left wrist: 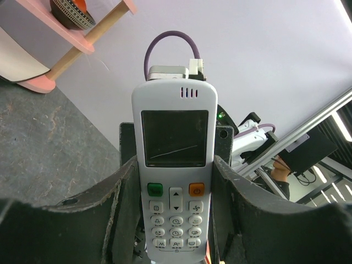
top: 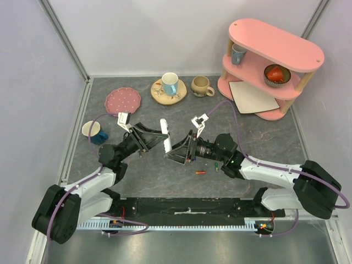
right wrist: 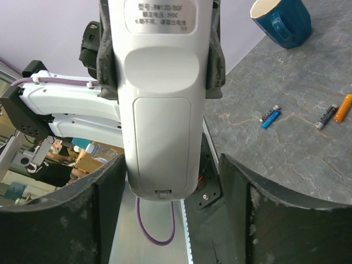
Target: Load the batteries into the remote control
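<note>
Top view: my left pincer holds the slim white plastic remote control above the table, my right pincer facing it; the small coloured cylindrical batteries lie loose nearer my right arm. Left wrist: jaws pressed on its sides, long axis across them. Right wrist: jaws spread, untouching, facing its closed battery cover.

The remote control is smooth, glossy white plastic. The fingers of the left pincer are matt, grainy black. The worktop looks like matt grey stone. The batteries have shiny metal ends.
</note>
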Tool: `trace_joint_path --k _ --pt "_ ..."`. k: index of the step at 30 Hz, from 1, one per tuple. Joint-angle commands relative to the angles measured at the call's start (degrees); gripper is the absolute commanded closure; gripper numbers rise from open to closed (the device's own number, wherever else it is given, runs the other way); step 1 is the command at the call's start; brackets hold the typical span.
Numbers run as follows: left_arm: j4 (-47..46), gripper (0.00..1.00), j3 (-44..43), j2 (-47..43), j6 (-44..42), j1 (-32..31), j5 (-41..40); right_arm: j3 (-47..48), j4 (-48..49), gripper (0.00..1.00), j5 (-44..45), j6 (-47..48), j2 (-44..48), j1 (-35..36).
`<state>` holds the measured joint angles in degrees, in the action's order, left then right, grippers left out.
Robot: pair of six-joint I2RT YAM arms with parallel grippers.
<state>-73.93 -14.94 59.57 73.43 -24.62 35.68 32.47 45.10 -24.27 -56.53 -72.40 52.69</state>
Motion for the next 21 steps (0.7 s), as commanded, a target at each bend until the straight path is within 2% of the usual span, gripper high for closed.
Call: trace_joint_path --k 1,8,11,12,14,15,18,21 --pt "-13.0 0.98 -0.8 -0.9 -2.1 -0.3 -1.5 2.3 4.6 0.27 -1.2 -0.3 -0.2 0.4" --pt "-12.6 0.98 0.0 -1.0 -2.1 -0.3 -2.0 1.9 3.9 0.46 -2.0 0.2 0.2 0.5" --pt "-12.0 0.92 0.1 -1.3 -2.1 -0.3 -2.3 1.8 3.7 0.54 -2.6 0.5 0.6 0.5" --pt "-11.4 0.84 0.1 -1.3 -2.0 -0.3 -2.4 1.8 3.2 0.56 -2.6 0.7 0.8 0.5" --pt "-10.4 0.75 0.1 -1.8 -1.8 -0.3 -2.5 1.9 2.0 0.57 -3.0 1.9 1.6 0.5" --pt "-8.8 0.56 0.1 -2.2 -1.9 -0.3 -2.5 2.2 0.7 0.57 -3.1 2.2 1.9 0.5" --pt "-5.3 0.27 -0.1 -4.2 -3.2 -0.2 -3.0 2.2 -2.8 0.57 -3.2 4.3 3.7 0.6" --pt "0.7 0.17 -0.9 -7.1 -5.4 -0.1 -3.4 2.8 -7.0 0.57 -3.6 6.6 5.7 0.5"
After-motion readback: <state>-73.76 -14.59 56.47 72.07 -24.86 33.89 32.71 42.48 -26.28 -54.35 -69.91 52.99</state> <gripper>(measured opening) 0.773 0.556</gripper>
